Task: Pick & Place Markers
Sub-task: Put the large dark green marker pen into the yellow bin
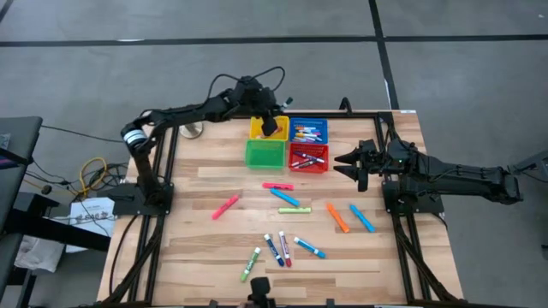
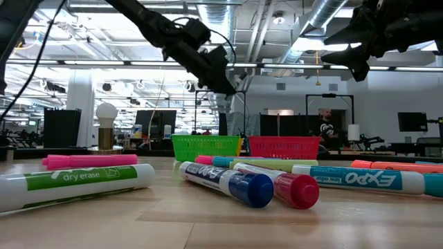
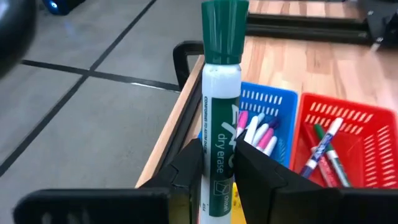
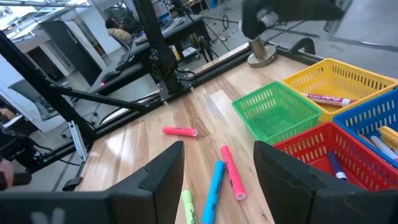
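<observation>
One green-capped marker (image 3: 221, 118) clenched in left gripper (image 1: 272, 127) jaws above yellow basket (image 1: 258, 130); lower before releasing. Right gripper (image 4: 217, 171) jaws released, waiting right of baskets.

Four baskets (image 1: 287, 142) crowd the table's far middle, left gripper (image 1: 272, 127) over them; markers (image 1: 282, 250) scatter mid-table; bare wood (image 1: 197, 257) along both sides

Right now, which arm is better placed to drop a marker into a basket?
Left. Its gripper already clamps a green marker above the yellow basket. The right gripper hangs open and empty beside the red basket.
</observation>
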Motion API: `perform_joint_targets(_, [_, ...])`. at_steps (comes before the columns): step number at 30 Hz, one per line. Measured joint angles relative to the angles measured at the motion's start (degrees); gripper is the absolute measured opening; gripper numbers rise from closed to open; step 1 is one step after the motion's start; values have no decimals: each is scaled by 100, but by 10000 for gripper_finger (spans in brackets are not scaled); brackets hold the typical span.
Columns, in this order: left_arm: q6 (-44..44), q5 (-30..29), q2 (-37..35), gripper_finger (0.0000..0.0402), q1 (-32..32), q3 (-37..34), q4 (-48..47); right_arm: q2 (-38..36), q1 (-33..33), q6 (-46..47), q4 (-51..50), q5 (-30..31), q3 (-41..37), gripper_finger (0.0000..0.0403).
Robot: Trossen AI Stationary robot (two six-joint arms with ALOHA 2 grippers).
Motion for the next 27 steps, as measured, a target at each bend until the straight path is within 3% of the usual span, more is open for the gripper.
perform_joint_targets(15, [211, 98, 715, 76, 0, 81, -481, 0, 0, 2, 1, 0, 0, 185])
perform_joint_targets(27, [422, 96, 723, 76, 96, -217, -753, 0, 0, 2, 0, 2, 0, 181])
